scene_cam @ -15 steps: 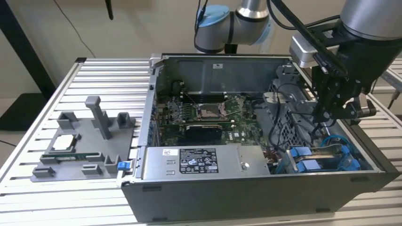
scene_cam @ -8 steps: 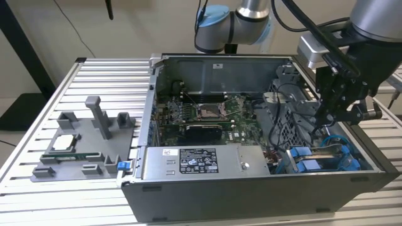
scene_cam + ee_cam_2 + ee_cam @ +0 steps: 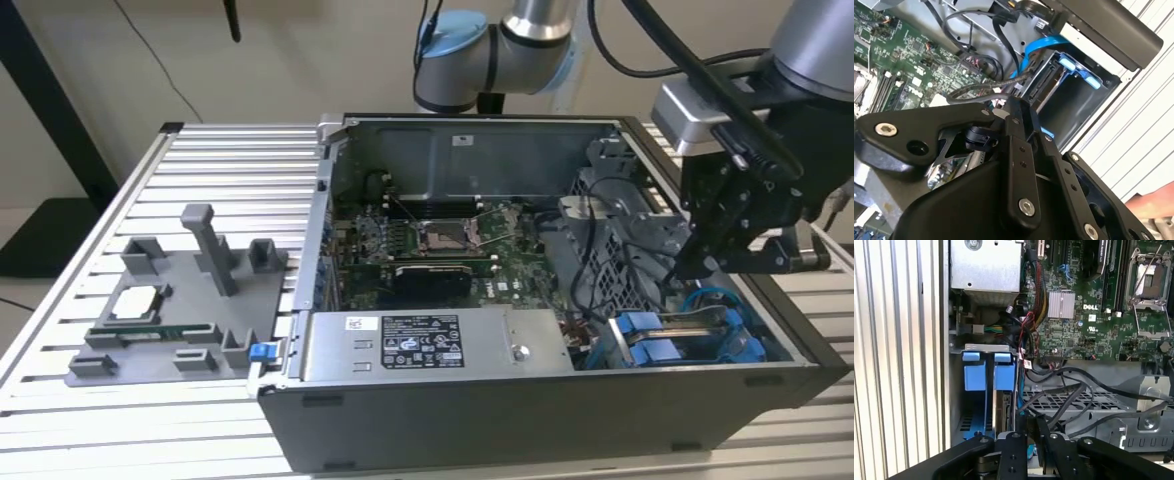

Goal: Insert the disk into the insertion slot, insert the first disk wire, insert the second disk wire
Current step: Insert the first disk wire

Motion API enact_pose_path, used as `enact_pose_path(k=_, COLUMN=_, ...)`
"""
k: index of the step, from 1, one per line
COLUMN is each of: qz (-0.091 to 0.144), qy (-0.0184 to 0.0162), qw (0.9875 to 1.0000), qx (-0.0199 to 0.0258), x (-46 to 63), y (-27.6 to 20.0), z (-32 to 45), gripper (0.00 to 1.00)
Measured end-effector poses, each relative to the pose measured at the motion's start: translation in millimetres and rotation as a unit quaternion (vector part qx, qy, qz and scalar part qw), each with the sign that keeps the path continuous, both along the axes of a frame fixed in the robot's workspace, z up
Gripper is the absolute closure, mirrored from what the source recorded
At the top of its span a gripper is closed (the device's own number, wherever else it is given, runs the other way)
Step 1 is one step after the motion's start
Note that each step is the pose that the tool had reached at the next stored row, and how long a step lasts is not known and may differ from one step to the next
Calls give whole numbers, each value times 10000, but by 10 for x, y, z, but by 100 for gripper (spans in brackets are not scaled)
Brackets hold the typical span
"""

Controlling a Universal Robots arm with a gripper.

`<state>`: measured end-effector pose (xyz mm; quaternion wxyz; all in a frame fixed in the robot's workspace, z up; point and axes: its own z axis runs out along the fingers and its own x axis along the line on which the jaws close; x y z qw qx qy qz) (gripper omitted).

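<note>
The end effector (image 3: pixel 701 262) hovers just above the insertion slot (image 3: pixel 985 347), which holds the disk (image 3: pixel 1003 412). Its fingers are together.

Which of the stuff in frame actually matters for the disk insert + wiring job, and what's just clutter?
In the job: end effector, near the slot; insertion slot with blue tabs; what looks like the disk in it; blue flat cable.

Lying about: power supply box; CPU socket; grey fixture tray holding a CPU chip and a memory stick.
</note>
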<state>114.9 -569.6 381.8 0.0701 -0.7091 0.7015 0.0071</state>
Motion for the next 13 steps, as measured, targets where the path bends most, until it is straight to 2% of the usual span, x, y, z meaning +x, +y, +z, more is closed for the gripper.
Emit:
enact_pose_path(k=5, qz=0, qy=17, qw=10000, qx=1, x=18, y=-95, z=-41, gripper=100)
enact_pose_path(k=7, qz=0, qy=38, qw=10000, qx=0, x=38, y=-131, z=-49, gripper=100)
enact_pose_path(k=10, qz=0, qy=127, qw=9999, qx=-1, x=94, y=-145, z=-64, gripper=100)
enact_pose_path(k=11, qz=0, qy=175, qw=9998, qx=-1, x=119, y=-146, z=-67, gripper=100)
enact_pose_path(k=13, qz=0, qy=241, qw=9997, qx=-1, x=162, y=-146, z=-80, gripper=100)
